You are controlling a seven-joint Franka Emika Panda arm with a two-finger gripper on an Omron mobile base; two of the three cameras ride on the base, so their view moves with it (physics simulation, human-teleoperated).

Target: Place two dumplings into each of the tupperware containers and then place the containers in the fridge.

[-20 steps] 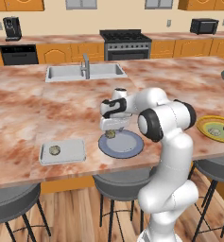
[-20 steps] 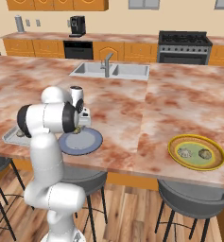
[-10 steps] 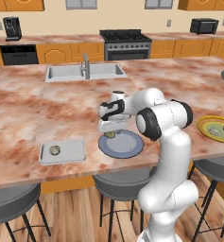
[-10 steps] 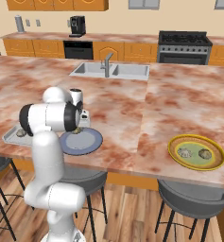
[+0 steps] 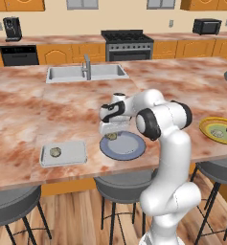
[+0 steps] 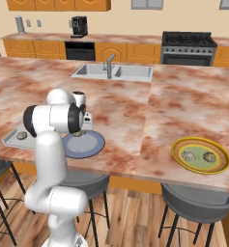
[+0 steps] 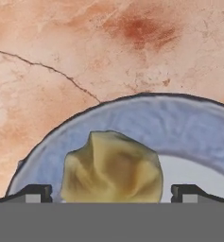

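— Hand view: how does the gripper [image 7: 111, 191] stand?
— Spread wide, a dumpling [image 7: 112, 168] between its tips, ungripped.
— Where's that dumpling?
— On the blue-grey plate [image 5: 126, 147], at its far rim, near the counter's [image 5: 28, 115] front edge.

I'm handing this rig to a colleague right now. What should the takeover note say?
Gripper: open, lowered over the dumpling on the blue-grey plate, one finger on each side, nothing held.
Pale grey tupperware container: on the counter, one dumpling inside.
Yellow-rimmed plate: two more dumplings.
Done: one dumpling placed.
Left: three dumplings, the second container, then both containers into the fridge.
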